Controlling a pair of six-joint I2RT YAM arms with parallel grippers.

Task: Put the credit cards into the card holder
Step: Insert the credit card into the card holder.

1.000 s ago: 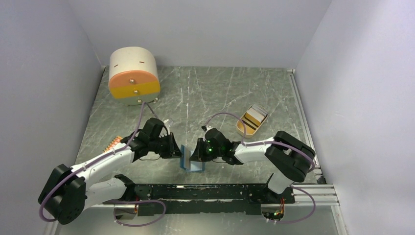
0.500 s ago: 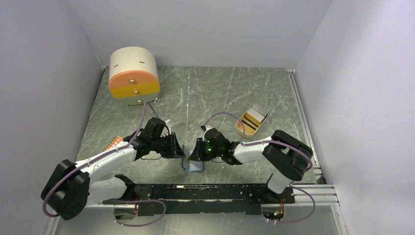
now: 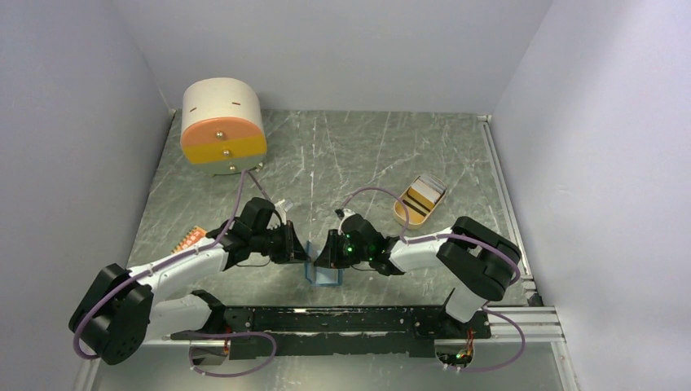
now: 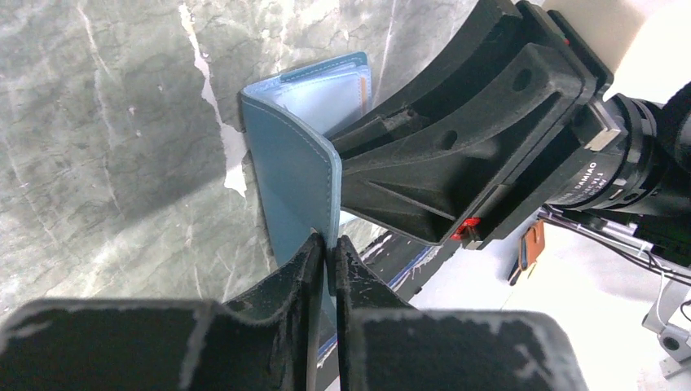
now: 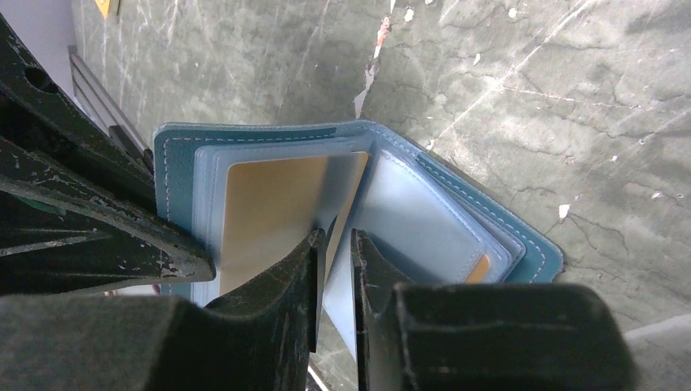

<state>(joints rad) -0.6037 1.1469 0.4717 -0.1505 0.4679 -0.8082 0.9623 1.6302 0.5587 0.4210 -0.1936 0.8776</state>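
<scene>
Holding the card holder (image 3: 324,277) open on edge at lower centre of the overhead view, my left gripper (image 4: 326,244) is pinched on its cover. My right gripper (image 5: 334,252) is slightly open beside the orange-yellow credit card (image 5: 269,216) at a clear sleeve. If I push hard, the thin cover could slip free, or the card could jam.

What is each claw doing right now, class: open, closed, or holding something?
Left claw: closed on the card holder cover.
Right claw: slightly open, holding nothing.
</scene>
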